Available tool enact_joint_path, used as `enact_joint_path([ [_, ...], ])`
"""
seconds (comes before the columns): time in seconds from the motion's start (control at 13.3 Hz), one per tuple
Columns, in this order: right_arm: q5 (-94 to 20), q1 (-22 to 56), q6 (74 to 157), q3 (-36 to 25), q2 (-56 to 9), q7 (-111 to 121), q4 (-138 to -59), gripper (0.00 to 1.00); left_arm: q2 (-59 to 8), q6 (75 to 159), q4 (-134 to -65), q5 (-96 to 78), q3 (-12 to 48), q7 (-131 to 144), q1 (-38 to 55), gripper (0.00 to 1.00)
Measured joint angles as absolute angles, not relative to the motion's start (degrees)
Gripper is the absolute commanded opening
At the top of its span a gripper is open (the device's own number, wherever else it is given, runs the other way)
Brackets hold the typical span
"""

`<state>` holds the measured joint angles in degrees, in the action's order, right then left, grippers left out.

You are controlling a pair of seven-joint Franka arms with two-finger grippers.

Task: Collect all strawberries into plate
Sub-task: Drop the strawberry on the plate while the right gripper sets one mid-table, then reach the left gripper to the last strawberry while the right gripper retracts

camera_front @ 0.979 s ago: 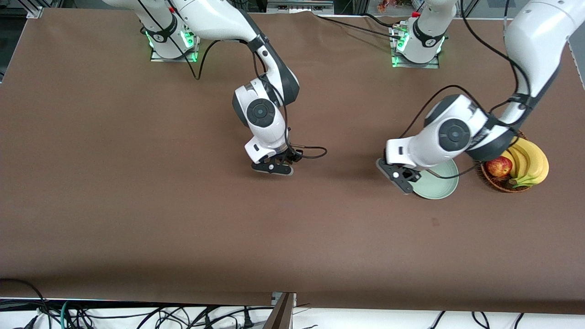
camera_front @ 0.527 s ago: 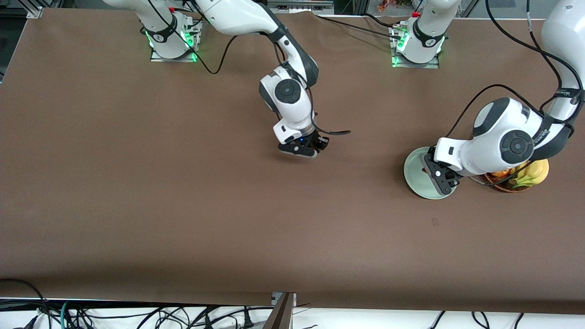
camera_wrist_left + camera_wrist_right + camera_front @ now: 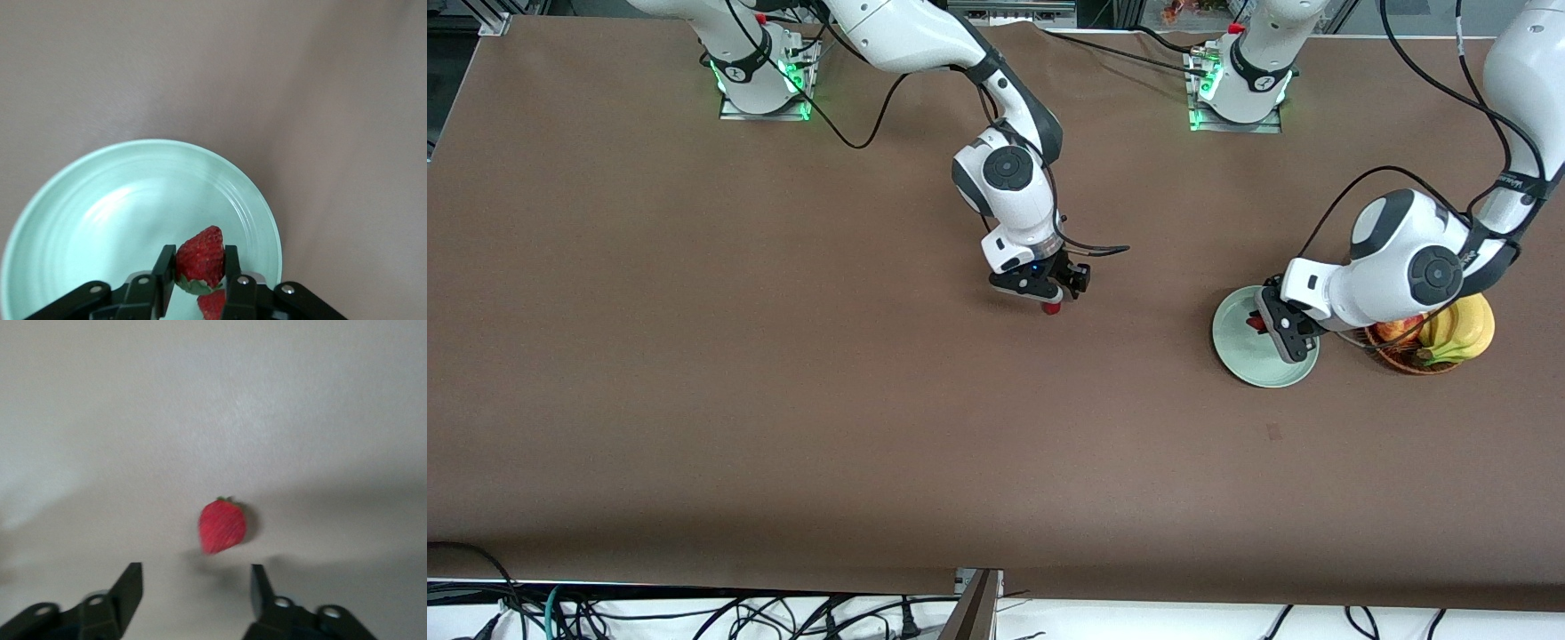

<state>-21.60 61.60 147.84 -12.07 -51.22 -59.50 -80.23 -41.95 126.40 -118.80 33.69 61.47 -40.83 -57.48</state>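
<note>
Front view | left gripper (image 3: 1267, 322) clamps strawberry (image 3: 200, 257) over plate (image 3: 1232, 347) | right gripper (image 3: 1049, 298) spread, berry (image 3: 1052, 308) at 6 o'clock

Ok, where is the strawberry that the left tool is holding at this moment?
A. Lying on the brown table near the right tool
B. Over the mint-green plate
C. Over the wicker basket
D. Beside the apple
B: the left wrist view shows the strawberry pinched in the left tool with the plate directly beneath it.
</note>
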Motion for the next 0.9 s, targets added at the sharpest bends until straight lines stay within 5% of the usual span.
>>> enact_joint_path([
  [0.68, -21.58, 60.47, 120.68, -27.67, -39.51, -47.48, -78.9, 1.0, -41.69, 123.23, -117.08, 33.04, 68.14, -40.24, -61.63, 1.0],
  [0.9, -21.59, 59.58, 111.9, -30.93, -35.26, -38.52, -79.35, 1.0, -41.72, 121.48, -112.98, 29.79, 70.54, -27.99, -56.44, 1.0],
])
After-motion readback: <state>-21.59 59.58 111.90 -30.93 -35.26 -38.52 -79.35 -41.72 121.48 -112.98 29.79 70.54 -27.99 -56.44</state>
